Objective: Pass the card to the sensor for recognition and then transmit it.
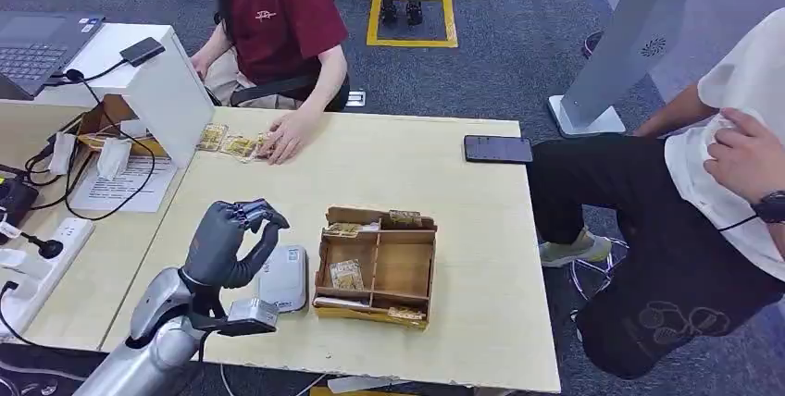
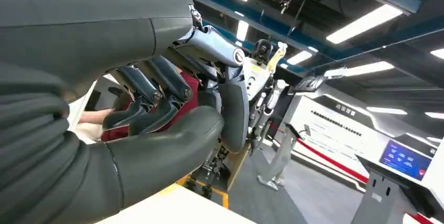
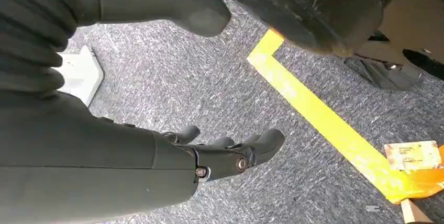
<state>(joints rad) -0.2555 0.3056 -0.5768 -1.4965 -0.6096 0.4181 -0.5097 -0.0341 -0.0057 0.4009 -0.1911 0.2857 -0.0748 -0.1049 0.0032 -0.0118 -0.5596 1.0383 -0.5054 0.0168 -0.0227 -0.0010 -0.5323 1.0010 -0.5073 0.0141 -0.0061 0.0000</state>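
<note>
One wooden tray [image 1: 410, 271] at lower centre holds several cards [image 1: 346, 275]; left hand [image 1: 232, 243] curled empty, right hand [image 3: 220, 150] open.

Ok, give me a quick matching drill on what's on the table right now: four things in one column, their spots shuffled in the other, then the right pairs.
Things:
1. wooden card box
2. black phone
3. white sensor pad
4. loose cards

Places:
A. far edge of the table, by the seated person in red's hand
B. just beside the left hand
C. middle of the table, cards in its compartments
D. far right part of the table, lying flat

Pairs: 1-C, 2-D, 3-B, 4-A
</note>
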